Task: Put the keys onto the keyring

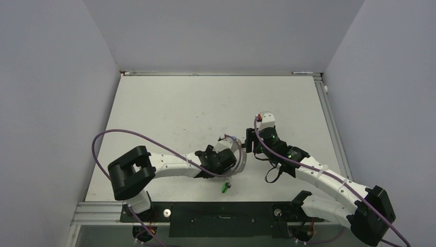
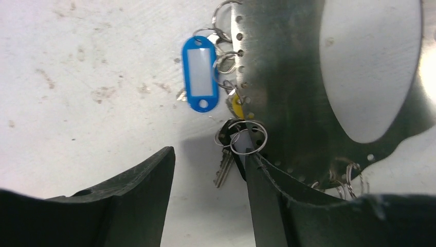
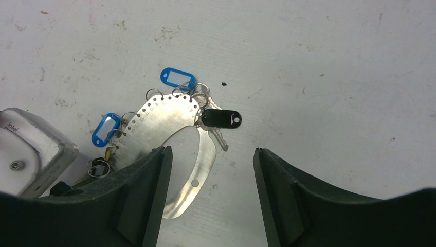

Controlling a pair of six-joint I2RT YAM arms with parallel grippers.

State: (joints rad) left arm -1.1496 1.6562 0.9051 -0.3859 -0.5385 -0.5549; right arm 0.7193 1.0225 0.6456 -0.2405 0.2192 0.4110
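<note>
The keyring is a flat shiny metal crescent with a row of small holes (image 3: 164, 118), also in the left wrist view (image 2: 288, 92). Hung from it on small rings are two blue-tagged keys (image 3: 177, 77) (image 3: 105, 128), a black-tagged key (image 3: 221, 119) and a yellow one (image 2: 237, 105). A green key (image 1: 225, 188) also hangs from the end nearest the front edge. My left gripper (image 2: 210, 154) is open, its right finger (image 2: 267, 206) against the crescent beside a black-headed key (image 2: 224, 167). My right gripper (image 3: 211, 150) is open above the crescent's tail.
The left gripper's grey body (image 3: 31, 149) sits close at the left of the right wrist view. Both arms meet mid-table (image 1: 241, 149). Grey walls enclose the white table (image 1: 169, 108) on three sides.
</note>
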